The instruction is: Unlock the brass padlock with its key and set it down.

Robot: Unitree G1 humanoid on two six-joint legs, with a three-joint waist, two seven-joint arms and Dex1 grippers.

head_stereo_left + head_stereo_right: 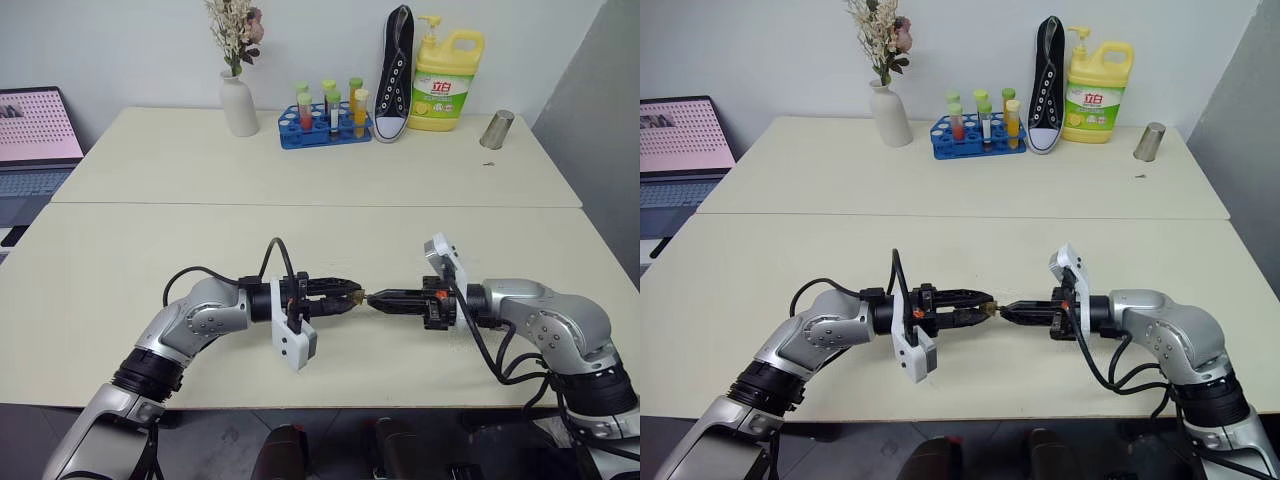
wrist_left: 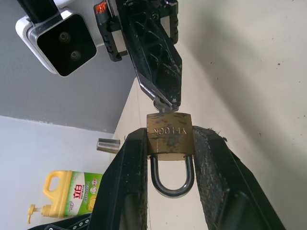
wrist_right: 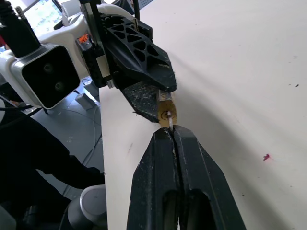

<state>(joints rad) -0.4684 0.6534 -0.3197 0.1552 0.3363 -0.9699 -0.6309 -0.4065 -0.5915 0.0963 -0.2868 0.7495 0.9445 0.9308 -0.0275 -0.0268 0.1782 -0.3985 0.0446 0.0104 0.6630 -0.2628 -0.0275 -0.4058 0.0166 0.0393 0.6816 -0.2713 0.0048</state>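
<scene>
Head views: left gripper (image 1: 352, 295) and right gripper (image 1: 372, 299) meet tip to tip above the desk (image 1: 300, 230).
Left wrist: left gripper clamps brass padlock (image 2: 169, 135) by its body, shackle looped between the fingers.
Right wrist: right gripper closed on the key (image 3: 169, 122), inserted in the padlock's keyhole.

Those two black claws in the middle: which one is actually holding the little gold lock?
The left gripper holds the brass padlock, squeezed between its two fingers with the shackle pointing back toward its wrist. The right gripper is pinched shut on the key going into the lock's end.
</scene>
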